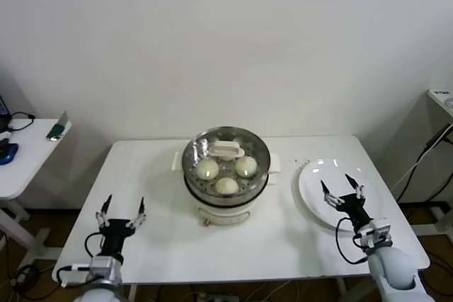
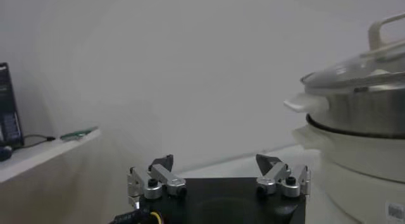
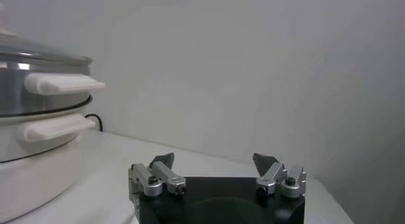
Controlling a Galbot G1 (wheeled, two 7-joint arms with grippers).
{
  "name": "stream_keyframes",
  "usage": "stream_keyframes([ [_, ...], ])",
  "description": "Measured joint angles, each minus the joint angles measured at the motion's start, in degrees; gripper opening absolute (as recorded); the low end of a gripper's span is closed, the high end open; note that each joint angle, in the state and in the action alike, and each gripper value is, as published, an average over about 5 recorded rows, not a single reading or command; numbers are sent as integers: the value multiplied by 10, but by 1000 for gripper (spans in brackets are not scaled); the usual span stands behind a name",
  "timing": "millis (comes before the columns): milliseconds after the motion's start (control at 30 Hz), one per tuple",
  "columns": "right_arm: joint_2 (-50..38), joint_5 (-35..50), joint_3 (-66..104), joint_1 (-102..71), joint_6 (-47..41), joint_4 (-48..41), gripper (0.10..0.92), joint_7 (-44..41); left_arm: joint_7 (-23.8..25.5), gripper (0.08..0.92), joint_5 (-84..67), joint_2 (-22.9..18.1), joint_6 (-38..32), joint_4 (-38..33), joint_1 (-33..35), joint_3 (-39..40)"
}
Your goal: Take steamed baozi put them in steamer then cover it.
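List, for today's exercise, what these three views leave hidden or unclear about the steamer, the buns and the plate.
- Fourth baozi: head view shows three baozi through the cover; its handle hides what may lie beneath.
- Steamer: cut off by the left wrist view's edge; its inside is not visible there.
- Plate: the right gripper covers part of it in the head view; absent from both wrist views.
- Left gripper: open, empty.

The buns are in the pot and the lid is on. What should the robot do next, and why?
Probably nothing more than keep both arms back. The glass lid already sits on the steamer, buns show through it, and the white plate looks empty. The left tool is open over the table's near left edge; the right tool is open over the plate. Neither holds anything.
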Motion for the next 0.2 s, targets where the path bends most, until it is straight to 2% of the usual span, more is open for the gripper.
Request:
stream_keyframes([
  [200, 1, 1, -1, -3, 1, 1, 823, -1, 3, 823, -9, 0, -8, 6, 1, -5],
])
